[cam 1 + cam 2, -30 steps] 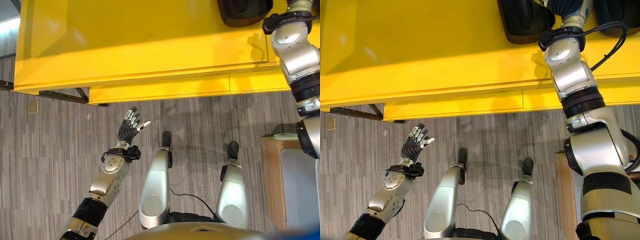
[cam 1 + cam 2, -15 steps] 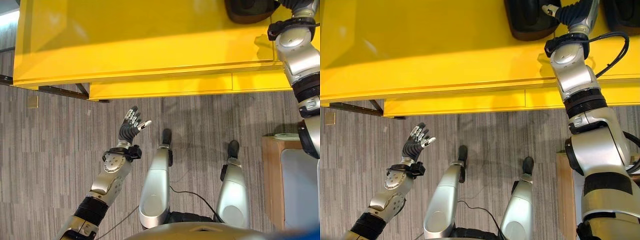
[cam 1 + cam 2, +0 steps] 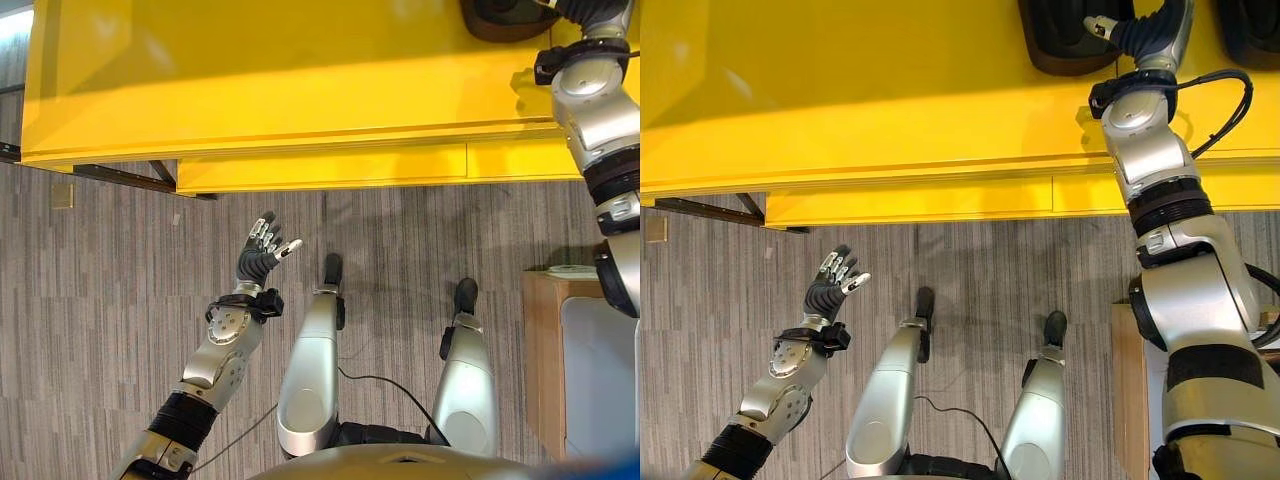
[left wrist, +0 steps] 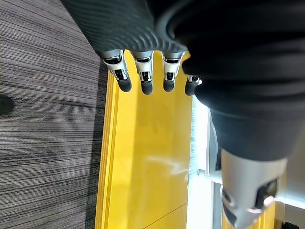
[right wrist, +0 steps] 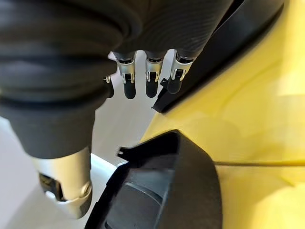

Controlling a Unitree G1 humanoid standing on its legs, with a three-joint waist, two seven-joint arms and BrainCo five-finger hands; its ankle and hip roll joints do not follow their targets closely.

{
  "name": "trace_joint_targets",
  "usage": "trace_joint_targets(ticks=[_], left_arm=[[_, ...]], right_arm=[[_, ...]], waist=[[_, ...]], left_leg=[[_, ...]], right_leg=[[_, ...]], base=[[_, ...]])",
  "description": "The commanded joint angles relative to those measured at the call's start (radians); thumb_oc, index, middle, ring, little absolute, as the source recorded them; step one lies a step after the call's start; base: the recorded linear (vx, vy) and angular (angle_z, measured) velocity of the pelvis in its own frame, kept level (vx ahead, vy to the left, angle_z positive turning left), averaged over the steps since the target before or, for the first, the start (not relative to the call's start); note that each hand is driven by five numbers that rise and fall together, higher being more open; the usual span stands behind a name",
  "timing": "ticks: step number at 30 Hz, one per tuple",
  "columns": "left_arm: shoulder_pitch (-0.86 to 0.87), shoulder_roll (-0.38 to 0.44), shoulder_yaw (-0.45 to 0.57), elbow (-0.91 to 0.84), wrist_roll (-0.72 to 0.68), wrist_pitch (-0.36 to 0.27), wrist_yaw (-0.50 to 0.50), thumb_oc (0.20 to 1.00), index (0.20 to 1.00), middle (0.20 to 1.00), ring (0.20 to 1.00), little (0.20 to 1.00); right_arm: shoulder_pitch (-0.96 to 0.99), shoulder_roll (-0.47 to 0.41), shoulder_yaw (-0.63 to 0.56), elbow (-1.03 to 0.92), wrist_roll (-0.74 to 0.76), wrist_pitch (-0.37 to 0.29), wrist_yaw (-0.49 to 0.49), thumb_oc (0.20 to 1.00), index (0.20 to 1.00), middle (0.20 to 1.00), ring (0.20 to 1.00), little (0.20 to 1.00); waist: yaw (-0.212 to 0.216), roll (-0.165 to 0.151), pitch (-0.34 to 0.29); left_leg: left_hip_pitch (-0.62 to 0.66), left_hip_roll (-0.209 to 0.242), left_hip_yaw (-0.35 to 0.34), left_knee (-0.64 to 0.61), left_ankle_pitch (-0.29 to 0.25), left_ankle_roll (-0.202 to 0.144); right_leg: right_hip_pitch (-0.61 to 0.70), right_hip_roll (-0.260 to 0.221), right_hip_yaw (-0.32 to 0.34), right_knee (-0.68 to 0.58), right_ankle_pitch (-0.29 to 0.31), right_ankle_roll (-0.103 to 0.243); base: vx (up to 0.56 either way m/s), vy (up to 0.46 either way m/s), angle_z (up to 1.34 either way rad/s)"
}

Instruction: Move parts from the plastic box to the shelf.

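- my right hand (image 3: pixel 1137 30) fingers (image 5: pixel 151 82) look straight, holding nothing, poised betw two black parts (image 5: pixel 167 191) on the yellow shelf (image 3: pixel 890 90).
- left hand (image 3: pixel 262 252) loose, idle over floor.
- prob reaching to grasp; next: take hold of a black part.

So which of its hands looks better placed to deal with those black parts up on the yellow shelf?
The right hand, probably. It reaches over the yellow shelf, right by a black part. The left hand hangs over the floor, short of the shelf, fingers relaxed and holding nothing.
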Motion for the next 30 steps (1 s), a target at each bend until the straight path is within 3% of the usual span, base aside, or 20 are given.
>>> trace_joint_targets(ticks=[1, 30], left_arm=[[0.019, -0.003, -0.019, -0.04, -0.009, -0.065, 0.026, 1.0, 1.0, 1.0, 1.0, 1.0], [0.0, -0.023, -0.022, -0.029, -0.023, -0.052, 0.044, 1.0, 1.0, 1.0, 1.0, 1.0]], right_arm=[[-0.047, -0.045, -0.025, -0.019, 0.001, -0.06, -0.008, 1.0, 1.0, 1.0, 1.0, 1.0], [0.029, 0.049, -0.076, -0.057, 0.162, -0.098, 0.038, 1.0, 1.0, 1.0, 1.0, 1.0]], waist=[[0.032, -0.004, -0.014], [0.045, -0.026, -0.014]], left_leg=[[-0.007, 0.014, -0.024, -0.128, 0.116, 0.0], [-0.048, -0.003, -0.036, -0.103, 0.101, 0.009]], right_leg=[[-0.036, 0.002, 0.006, 0.261, -0.189, -0.049], [-0.051, 0.0, 0.003, 0.258, -0.186, -0.051]], base=[[0.0, 0.0, 0.0], [0.0, 0.001, 0.01]])
